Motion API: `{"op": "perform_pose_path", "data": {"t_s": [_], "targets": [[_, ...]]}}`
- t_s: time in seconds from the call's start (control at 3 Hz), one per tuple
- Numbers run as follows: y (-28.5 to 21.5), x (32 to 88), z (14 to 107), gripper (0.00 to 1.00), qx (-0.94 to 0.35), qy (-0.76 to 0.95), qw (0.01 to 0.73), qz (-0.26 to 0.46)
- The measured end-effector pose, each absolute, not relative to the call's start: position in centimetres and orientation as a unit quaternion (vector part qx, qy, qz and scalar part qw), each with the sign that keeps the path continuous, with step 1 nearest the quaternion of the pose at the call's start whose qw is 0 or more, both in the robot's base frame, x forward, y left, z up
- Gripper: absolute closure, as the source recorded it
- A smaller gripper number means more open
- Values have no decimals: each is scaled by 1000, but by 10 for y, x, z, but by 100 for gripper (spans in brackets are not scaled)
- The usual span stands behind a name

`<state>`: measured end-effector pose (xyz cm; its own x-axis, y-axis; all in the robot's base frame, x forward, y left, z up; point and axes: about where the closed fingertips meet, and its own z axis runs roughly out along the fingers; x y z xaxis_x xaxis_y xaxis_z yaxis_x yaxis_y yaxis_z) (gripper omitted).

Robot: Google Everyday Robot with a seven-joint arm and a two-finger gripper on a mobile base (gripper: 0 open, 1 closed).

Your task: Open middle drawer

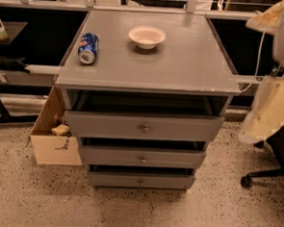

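The grey cabinet point(183, 65) has three drawers stacked at its front. The middle drawer point(110, 155) is the second one, a flat grey front with a small round metal knob point(142, 160). It sits under the taller top drawer point(107, 125) and above the lowest drawer point(114, 179). A dark gap shows above each front. Part of my arm point(273, 104), white and cream, hangs at the right edge, level with the cabinet and apart from it. My gripper is partly in view, at the right edge of the frame.
A blue soda can point(88, 48) lies on its side and a white bowl point(146, 36) stands on the cabinet top. An open cardboard box point(53, 139) sits on the floor against the cabinet's left side. A chair base with a caster point(261, 176) is at the right.
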<state>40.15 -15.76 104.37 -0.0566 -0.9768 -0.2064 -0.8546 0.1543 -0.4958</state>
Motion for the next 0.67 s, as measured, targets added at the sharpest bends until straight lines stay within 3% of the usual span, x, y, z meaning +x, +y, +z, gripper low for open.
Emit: {"op": "perform_pose_path", "data": {"t_s": [0.67], "targets": [[-121,390,920,0,-678,699,223,-49]]}}
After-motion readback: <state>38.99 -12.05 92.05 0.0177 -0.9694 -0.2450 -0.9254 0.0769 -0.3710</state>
